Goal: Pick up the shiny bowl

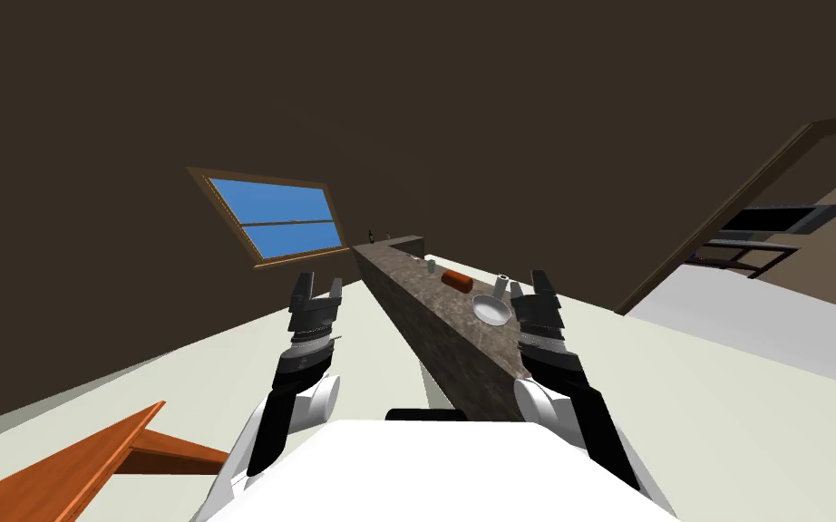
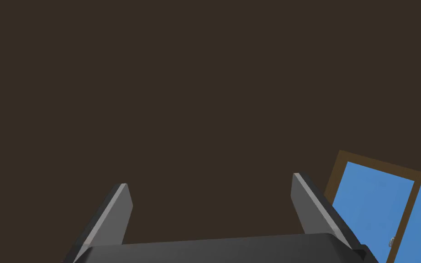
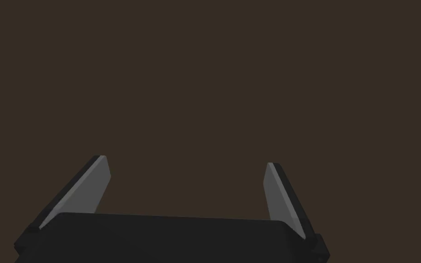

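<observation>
The shiny, round, pale metal bowl (image 1: 491,310) rests on the long mottled brown counter (image 1: 443,344), just beside the right gripper (image 1: 529,286) on its inner side and lower, making that arm the nearer one, while the left gripper (image 1: 318,286) hangs well apart; both grippers are spread wide and empty.

Black forearms (image 1: 273,421), white rounded elbows (image 1: 324,399), ribbed dark wrists (image 1: 310,349); left gripper (image 1: 318,285), right gripper (image 1: 529,283): dark box, two light-grey blade fingers (image 2: 113,214).

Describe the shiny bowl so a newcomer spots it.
Find the long dark counter running ahead. Near its close end, beside my right gripper, sits the bowl: wide, shallow, pale, unlike the upright grey cup and red-brown cylinder beyond.
</observation>
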Tool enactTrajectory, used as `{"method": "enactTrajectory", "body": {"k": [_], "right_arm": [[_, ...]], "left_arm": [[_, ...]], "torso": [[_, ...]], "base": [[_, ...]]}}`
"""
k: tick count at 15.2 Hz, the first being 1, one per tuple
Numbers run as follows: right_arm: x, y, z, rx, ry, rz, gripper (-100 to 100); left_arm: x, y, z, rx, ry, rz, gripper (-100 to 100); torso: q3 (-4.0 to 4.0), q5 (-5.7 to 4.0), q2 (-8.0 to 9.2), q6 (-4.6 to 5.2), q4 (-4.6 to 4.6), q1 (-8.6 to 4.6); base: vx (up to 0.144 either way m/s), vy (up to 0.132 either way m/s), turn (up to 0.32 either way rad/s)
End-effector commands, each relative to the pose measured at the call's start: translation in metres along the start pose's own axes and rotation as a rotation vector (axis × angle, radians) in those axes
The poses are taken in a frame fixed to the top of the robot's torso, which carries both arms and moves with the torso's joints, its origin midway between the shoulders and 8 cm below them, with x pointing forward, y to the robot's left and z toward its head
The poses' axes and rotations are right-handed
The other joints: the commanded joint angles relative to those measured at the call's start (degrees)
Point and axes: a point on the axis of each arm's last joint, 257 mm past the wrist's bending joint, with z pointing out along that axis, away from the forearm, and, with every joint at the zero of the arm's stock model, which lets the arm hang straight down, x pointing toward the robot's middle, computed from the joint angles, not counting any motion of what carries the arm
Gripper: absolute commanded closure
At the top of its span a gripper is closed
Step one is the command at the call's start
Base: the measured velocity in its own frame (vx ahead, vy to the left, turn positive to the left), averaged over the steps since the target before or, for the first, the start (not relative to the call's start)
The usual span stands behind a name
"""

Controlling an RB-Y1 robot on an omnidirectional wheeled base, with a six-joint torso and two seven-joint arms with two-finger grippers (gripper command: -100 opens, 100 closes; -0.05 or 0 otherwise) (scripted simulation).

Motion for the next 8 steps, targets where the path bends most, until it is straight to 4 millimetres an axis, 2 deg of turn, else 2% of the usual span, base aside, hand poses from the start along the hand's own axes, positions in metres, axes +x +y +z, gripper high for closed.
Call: {"method": "enactTrajectory", "body": {"k": [1,8], "right_arm": [[0.004,-0.004,-0.002,0.005,0.042,-0.03,-100],[0.008,-0.021,-0.012,0.036,0.145,-0.12,-100]], "left_arm": [[0.0,0.0,0.0,0.0,0.0,0.0,0],[0.0,0.0,0.0,0.0,0.0,0.0,0]], "torso": [[0.0,0.0,0.0,0.0,0.0,0.0],[-0.04,0.02,-0.08,-0.01,-0.02,0.08]], "base": [[0.005,0.009,0.02],[0.018,0.022,0.029]]}}
